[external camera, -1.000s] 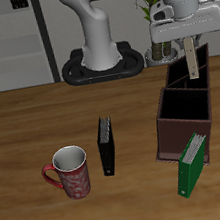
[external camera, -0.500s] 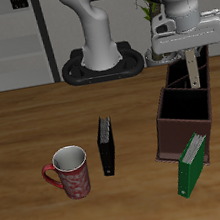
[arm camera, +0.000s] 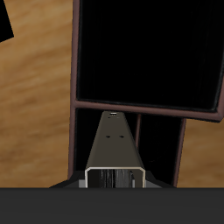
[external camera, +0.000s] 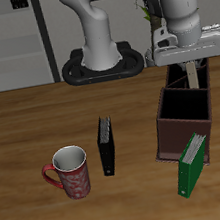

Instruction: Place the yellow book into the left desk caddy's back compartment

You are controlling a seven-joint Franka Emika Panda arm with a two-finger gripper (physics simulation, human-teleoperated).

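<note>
One gripper (external camera: 190, 66): above the back end of the caddy, fingers pinching the yellow book from above.
Yellow book (external camera: 192, 74): small, thick, dull tan-yellow covers, grey page block; upright, lower part dipped into the caddy's back section; in the wrist view (arm camera: 115, 144) narrow edge seen end-on, over a slot beside a dark partition.
Left desk caddy (external camera: 182, 130): long dark brown box with slanted black partitions, running from mid-worktop toward the back; in the wrist view (arm camera: 73, 122) brown walls framing a wide dark compartment and narrower slots.
Green-and-white book (external camera: 191, 163): leaning at the caddy's front end, nearest the worktop's front edge.
Slim black book (external camera: 106, 145): on the wooden worktop (external camera: 24, 131), between mug and caddy, apart from both.
Red patterned mug (external camera: 70, 172): upright, near the front edge, just beside the black book.
Robot base (external camera: 102, 65): at the back, on a dark plate.
Contact of yellow book with caddy floor: cannot tell.
</note>
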